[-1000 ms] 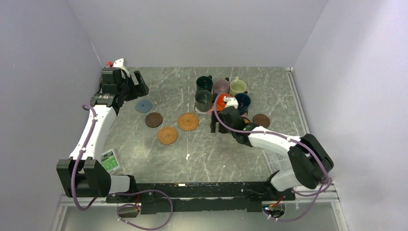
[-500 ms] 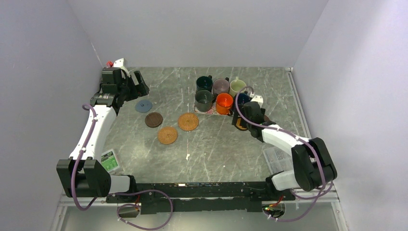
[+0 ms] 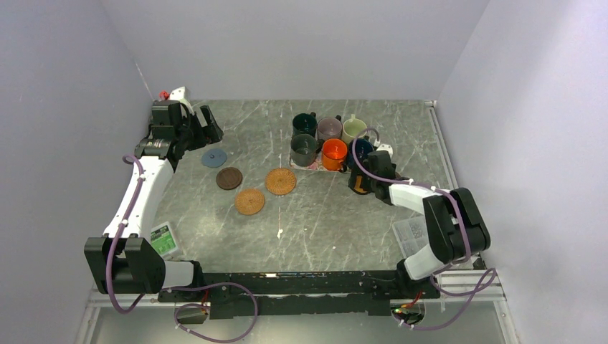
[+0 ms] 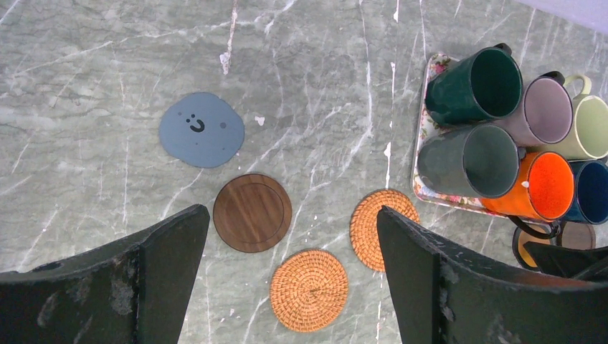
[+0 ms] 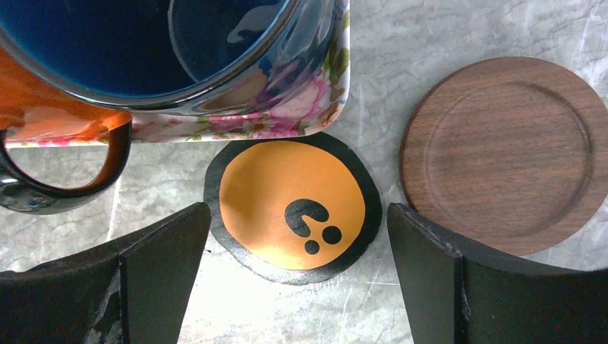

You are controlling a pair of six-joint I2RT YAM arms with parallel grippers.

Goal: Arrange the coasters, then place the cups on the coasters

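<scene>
While all six cups stand bunched together, step in hand: arranging the coasters; no cup sits on one yet.
Left claw (image 3: 208, 125): released and empty, hovering above the left coasters.
Left coasters: grey-blue flat round disc (image 4: 201, 130), dark brown wooden disc (image 4: 252, 213) and two tan woven discs (image 4: 309, 289) (image 4: 383, 229), lying apart on the grey marble table (image 3: 323, 222).
Cups: dark green mug (image 4: 477, 84), mauve mug (image 4: 546, 111), cream mug (image 4: 591, 127), dark grey mug (image 4: 469, 161), orange mug (image 4: 538, 186) and navy mug (image 4: 591, 191), crowded on a rectangular floral-patterned mat (image 5: 287, 115).
Right coasters: black disc with yellow centre (image 5: 292, 204), tight against the mat's edge; second dark brown wooden disc (image 5: 502, 154) just beside it.
Right claw (image 3: 361, 184): released, straddling the black disc from above.
Next move, likely: lower, pinch that thin disc, draw it clear of the mat.
</scene>
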